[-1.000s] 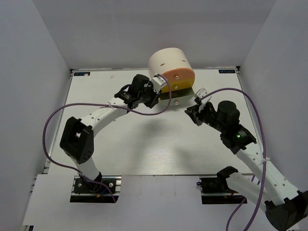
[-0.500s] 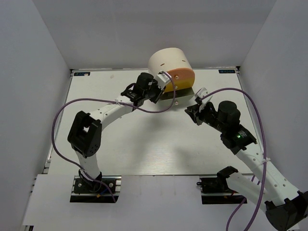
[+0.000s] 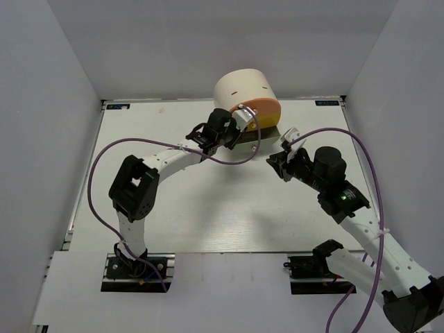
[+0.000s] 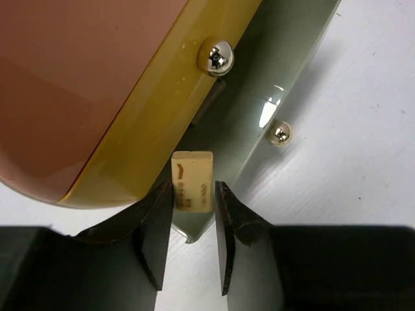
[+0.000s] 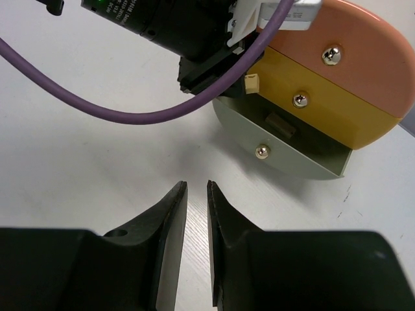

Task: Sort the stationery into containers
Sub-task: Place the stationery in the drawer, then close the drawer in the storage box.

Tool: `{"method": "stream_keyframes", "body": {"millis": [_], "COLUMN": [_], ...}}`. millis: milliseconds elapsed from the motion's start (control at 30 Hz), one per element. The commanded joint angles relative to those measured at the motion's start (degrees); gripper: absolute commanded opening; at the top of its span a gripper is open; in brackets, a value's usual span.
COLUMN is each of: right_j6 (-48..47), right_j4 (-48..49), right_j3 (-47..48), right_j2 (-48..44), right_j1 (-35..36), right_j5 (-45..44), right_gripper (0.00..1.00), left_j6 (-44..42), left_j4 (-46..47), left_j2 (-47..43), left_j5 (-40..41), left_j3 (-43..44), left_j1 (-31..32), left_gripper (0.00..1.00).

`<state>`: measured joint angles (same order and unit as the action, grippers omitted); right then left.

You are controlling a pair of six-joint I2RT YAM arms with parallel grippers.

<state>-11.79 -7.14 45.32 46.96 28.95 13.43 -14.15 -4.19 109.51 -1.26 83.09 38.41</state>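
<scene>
1. The worktop (image 3: 208,215) carries the organiser (image 3: 239,87) at its far edge. I see nothing fixing the organiser down. Judgement: a sideways push from the left arm could slide or turn it and move the drawer out from under the payload.

2. The grey-green drawer (image 5: 285,152) is pulled out. The yellow drawer (image 5: 318,107) and salmon-orange drawer (image 5: 350,58) above it are closed and overhang its rear part. Only the front strip of the open drawer is accessible from above.

3. The left end effector (image 4: 193,207) is opening to release the tan eraser (image 4: 192,178), with the jaws on either side of its lower half. The eraser hangs over the open drawer, just beside the yellow drawer's front edge. I cannot tell whether it touches that edge.

4. Hazards at release:
- Further advance may jam the eraser against the yellow front and twist it in the grip.
- Release too near the rim may drop it onto the worktop.
- The fingers may strike the drawer wall on descent.

5. The right end effector (image 5: 197,188) is empty, jaws parted by a narrow gap, hovering near the drawer front. It could collide with the left arm if both move.

6. A small dark item (image 5: 280,123) lies in the open drawer; I cannot identify it.
</scene>
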Motion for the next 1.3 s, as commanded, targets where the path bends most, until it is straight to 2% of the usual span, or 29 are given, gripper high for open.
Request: {"method": "stream_keyframes", "body": {"millis": [0, 133, 433, 533, 600, 633, 667, 700, 733, 800, 867, 967, 1000, 1067, 1100, 1133, 1167, 1267], "right_j6": [0.8, 0.8, 0.1, -1.1, -2.0, -2.6, -3.6, -3.9, -5.9, -8.0, -15.4, -26.5, -31.6, -34.8, -39.7, -41.1, -42.5, -47.1], "right_j4": [2.5, 2.7, 3.1, 3.4, 3.5, 4.1, 4.0, 4.1, 4.2, 4.0, 3.2, 0.9, -0.5, -4.3, -5.2, -5.6, -6.2, -5.3], "right_j3": [-0.2, -0.5, -0.8, -1.2, -1.4, -1.5, -1.5, -1.6, -1.5, -1.4, -0.5, 1.7, 3.6, 7.9, 10.3, 12.4, 13.3, 17.2], "right_j2": [-1.3, -1.7, -2.0, -1.3, -0.5, -0.3, 0.4, 1.0, 2.1, 5.1, 7.4, 14.5, 19.9, 25.3, 27.0, 30.0, 33.2, 40.0], "right_j1": [0.2, 0.1, 0.1, 0.1, 0.2, 0.1, 0.1, 0.3, 0.1, 0.1, 0.1, 0.0, 0.0, -0.3, -0.1, -0.1, -0.2, -0.2], "right_j5": [-0.4, -0.5, -1.6, -2.5, -2.5, -2.4, -2.2, -1.7, -1.3, 1.2, 4.4, 5.8, 5.6, 5.2, 4.6, 4.4, 4.4, 0.9], "right_gripper": [0.25, 0.25, 0.28, 0.33, 0.31, 0.25, 0.06, 0.00, 0.00, 0.00, 0.11, 0.33, 0.34, 0.36, 0.36, 0.33, 0.21, 0.01], "left_j6": [0.1, 0.1, 2.3, 6.5, 11.9, 13.2, 14.2, 15.0, 15.7, 17.7, 17.7, 17.1, 16.6, 16.6, 16.6, 16.6, 16.6, 17.2], "left_j4": [1.5, 1.5, 0.7, -3.9, -7.5, -9.6, -12.9, -14.0, -14.8, -17.2, -18.3, -18.3, -18.3, -17.0, -17.0, -17.0, -17.6, -17.6], "left_j2": [0.1, 0.1, -5.2, -10.1, -12.9, -16.1, -17.9, -19.9, -24.3, -28.9, -35.8, -42.9, -47.0, -50.5, -52.1, -54.3, -55.3, -58.5], "left_j5": [2.2, 3.4, 5.6, 5.0, 2.2, 1.1, 0.1, -1.9, -5.4, -7.1, -8.0, -4.6, -2.2, 0.0, 1.1, 1.1, 0.0, 0.6], "left_j3": [3.0, 2.4, 1.4, 0.9, 0.2, -0.9, -2.0, -5.4, -7.5, -14.0, -20.6, -29.3, -31.1, -35.9, -36.7, -36.7, -36.7, -38.4], "left_j1": [0.9, 1.5, 2.0, 2.0, 1.0, 0.4, 0.4, 0.4, 0.4, 0.4, 0.4, 0.4, 0.4, 0.4, 0.4, 0.4, 0.4, 0.4], "left_gripper": [0.43, 0.58, 0.58, 0.50, 0.16, 0.00, 0.00, 0.00, 0.00, 0.32, 0.63, 0.82, 0.91, 0.94, 0.99, 0.99, 0.99, 0.99]}}
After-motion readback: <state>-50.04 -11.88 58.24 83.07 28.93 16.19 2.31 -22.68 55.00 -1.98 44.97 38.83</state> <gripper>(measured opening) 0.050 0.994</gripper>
